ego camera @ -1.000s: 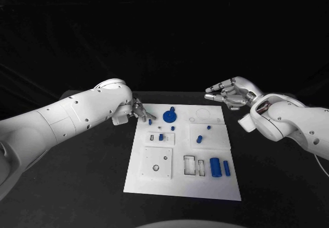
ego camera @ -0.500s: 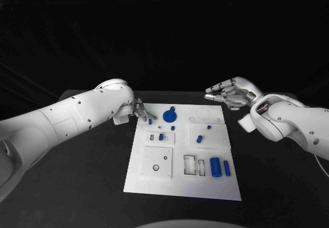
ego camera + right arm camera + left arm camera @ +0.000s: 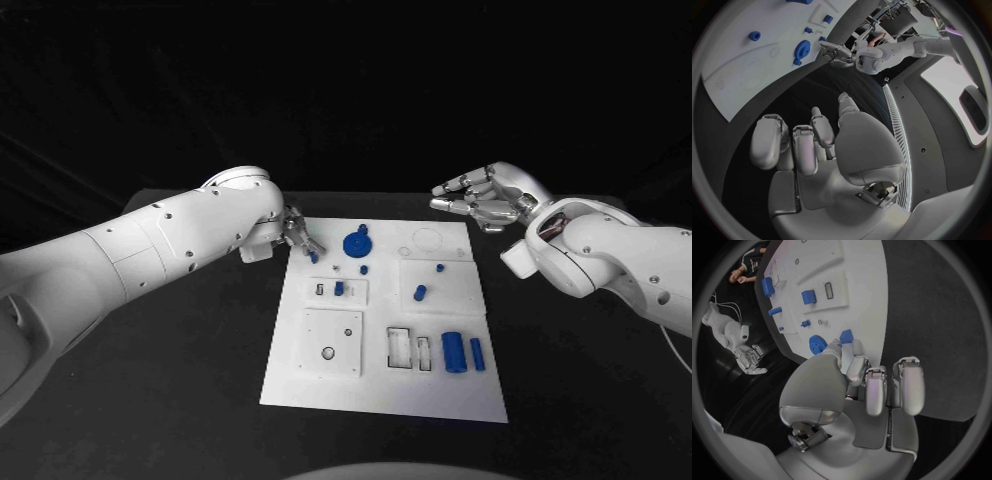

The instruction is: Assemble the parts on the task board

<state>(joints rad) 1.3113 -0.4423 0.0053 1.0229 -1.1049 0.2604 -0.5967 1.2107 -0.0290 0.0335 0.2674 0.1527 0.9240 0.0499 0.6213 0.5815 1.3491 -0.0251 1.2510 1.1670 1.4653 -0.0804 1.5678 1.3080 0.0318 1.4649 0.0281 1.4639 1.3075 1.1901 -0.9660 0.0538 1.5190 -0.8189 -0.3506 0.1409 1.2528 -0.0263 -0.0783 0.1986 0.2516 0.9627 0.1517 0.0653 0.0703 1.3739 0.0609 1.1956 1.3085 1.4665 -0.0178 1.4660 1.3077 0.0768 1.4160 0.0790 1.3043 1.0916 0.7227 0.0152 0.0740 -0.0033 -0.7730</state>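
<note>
Two hands: we find both in the head view, one at each far corner of the task board [image 3: 387, 380].
Left hand: we see the left hand [image 3: 296, 238] at the board's far left corner, its fingertips [image 3: 856, 347] drawn together and hovering above the board near a small blue peg [image 3: 313, 257]. In the left wrist view the peg [image 3: 846, 335] sits below the fingertips; the hand does not hold it, and we cannot tell whether it touches the board.
Right hand: we see the right hand [image 3: 483, 197] raised beyond the board's far right corner, apart from the board. Its fingers [image 3: 772, 141] are curled loosely with gaps between them and hold nothing.
Task board: we record a white plate lying flat in the middle of the black table [image 3: 173, 360], long side running away from the robot.
Gear: a blue toothed wheel [image 3: 356, 243] lies at the far end of the board, just beside the left hand.
Small parts: a blue stud [image 3: 364, 269] lies just nearer than the wheel; a blue block [image 3: 339, 288] stands in a small raised plate [image 3: 338, 291]; another blue piece [image 3: 420, 294] sits right of centre.
Near parts: two blue cylinders [image 3: 453, 351] lie side by side at the near right, beside two rectangular slots [image 3: 408, 349].
Near left: a raised square plate [image 3: 330, 342] carries a small oval hole.
</note>
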